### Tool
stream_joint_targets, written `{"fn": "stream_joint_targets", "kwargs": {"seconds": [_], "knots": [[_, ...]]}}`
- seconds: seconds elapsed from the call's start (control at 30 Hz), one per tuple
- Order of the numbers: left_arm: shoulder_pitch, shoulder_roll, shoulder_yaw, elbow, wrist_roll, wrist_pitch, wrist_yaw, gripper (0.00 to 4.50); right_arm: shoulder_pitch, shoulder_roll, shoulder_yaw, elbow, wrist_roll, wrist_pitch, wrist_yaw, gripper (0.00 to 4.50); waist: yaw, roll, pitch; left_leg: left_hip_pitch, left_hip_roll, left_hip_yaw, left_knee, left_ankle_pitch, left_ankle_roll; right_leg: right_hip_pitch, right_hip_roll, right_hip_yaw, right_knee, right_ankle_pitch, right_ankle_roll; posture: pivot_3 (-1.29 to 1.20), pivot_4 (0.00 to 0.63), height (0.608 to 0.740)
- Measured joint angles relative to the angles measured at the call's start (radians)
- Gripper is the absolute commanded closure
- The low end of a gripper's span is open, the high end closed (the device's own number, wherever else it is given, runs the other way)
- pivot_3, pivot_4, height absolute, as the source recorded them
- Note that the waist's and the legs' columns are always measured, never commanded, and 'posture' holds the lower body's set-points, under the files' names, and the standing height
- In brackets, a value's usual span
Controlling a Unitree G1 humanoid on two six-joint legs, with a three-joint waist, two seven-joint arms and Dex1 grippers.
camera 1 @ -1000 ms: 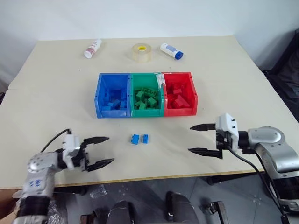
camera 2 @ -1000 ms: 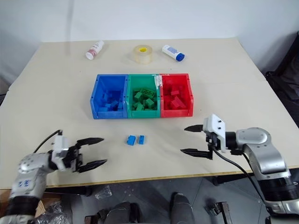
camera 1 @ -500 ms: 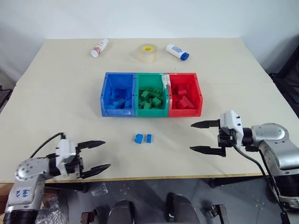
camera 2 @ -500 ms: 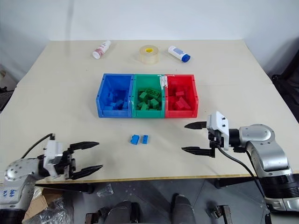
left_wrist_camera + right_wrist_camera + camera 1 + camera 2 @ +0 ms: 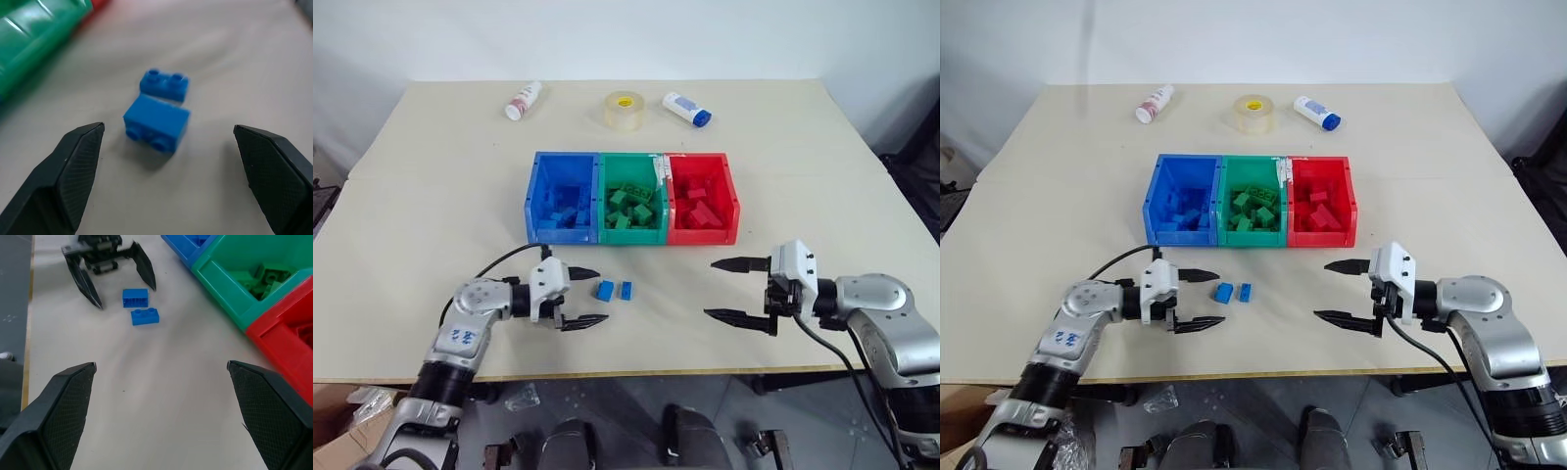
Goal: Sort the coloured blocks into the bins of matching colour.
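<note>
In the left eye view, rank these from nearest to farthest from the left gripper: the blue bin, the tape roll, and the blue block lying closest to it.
From the left gripper:
1. Nearest blue block, just beyond its open fingertips.
2. Blue bin, left end of the row.
3. Tape roll, at the table's far edge.
</note>
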Motion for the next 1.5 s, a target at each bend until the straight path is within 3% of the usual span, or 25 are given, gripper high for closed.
{"fn": "stream_joint_targets", "kwargs": {"seconds": [0.27, 0.3, 0.53, 0.87, 1.0, 1.17, 1.37, 1.5], "knots": [[-0.052, -0.034, -0.020, 0.098, 0.003, -0.056, -0.039, 2.72, 0.038, 0.002, -0.020, -0.041, 0.009, 0.002, -0.052, 0.00, -0.002, 0.000, 0.000, 0.000, 0.000, 0.000, 0.001, 0.000, 0.000, 0.001, 0.000, 0.000, 0.001, 0.000, 0.000, 0.00, 0.150, 0.740], [-0.054, -0.034, -0.019, 0.103, 0.002, -0.058, -0.041, 2.84, 0.038, 0.002, -0.021, -0.042, 0.010, 0.001, -0.056, 0.00, -0.002, 0.000, 0.000, 0.001, 0.000, 0.000, 0.001, 0.000, 0.000, 0.001, 0.000, 0.000, 0.001, 0.000, 0.000, 0.00, 0.150, 0.740], [-0.031, -0.031, 0.039, 0.067, -0.027, -0.029, 0.003, 2.84, 0.035, 0.002, -0.022, -0.037, 0.010, -0.002, -0.059, 0.00, -0.004, 0.000, 0.000, 0.000, 0.000, -0.001, 0.001, 0.000, 0.000, 0.000, 0.000, 0.000, 0.001, 0.000, 0.000, 0.00, 0.150, 0.740], [-0.157, -0.037, 0.198, -0.032, -0.042, 0.148, 0.331, 2.84, -0.021, 0.002, -0.022, 0.015, 0.010, -0.011, -0.041, 0.00, 0.005, -0.001, 0.000, 0.000, 0.000, -0.001, 0.002, 0.000, 0.000, 0.001, 0.000, 0.000, 0.001, 0.000, 0.000, 0.00, 0.150, 0.740], [-0.322, -0.055, 0.224, 0.092, -0.022, 0.186, 0.440, 1.52, -0.056, 0.003, -0.020, 0.038, 0.009, -0.012, -0.028, 0.00, 0.017, -0.001, 0.001, 0.000, 0.000, -0.001, 0.003, 0.000, 0.001, 0.001, 0.000, 0.000, 0.001, 0.000, 0.001, 0.00, 0.150, 0.740], [-0.347, -0.073, 0.211, 0.200, -0.020, 0.172, 0.419, 0.01, -0.074, 0.003, -0.014, 0.053, 0.008, -0.014, -0.018, 0.00, 0.016, -0.001, 0.001, 0.000, 0.000, -0.001, 0.002, 0.000, 0.001, 0.001, 0.000, -0.001, 0.000, 0.000, 0.001, 0.00, 0.150, 0.740], [-0.303, -0.007, 0.215, 0.156, -0.033, 0.174, 0.342, 0.01, -0.075, 0.003, -0.013, 0.066, 0.008, -0.014, -0.004, 0.00, 0.013, -0.002, 0.001, 0.000, 0.000, 0.000, 0.002, 0.000, 0.000, 0.001, 0.000, 0.000, 0.001, 0.000, 0.001, 0.00, 0.150, 0.740], [-0.130, 0.090, 0.256, 0.009, -0.117, 0.186, 0.202, 0.01, -0.091, 0.003, -0.002, 0.081, 0.008, -0.015, 0.021, 0.00, 0.001, -0.002, 0.001, 0.000, 0.000, 0.000, 0.002, 0.000, 0.000, 0.000, 0.000, 0.000, 0.001, 0.000, 0.001, 0.00, 0.150, 0.740]]}}
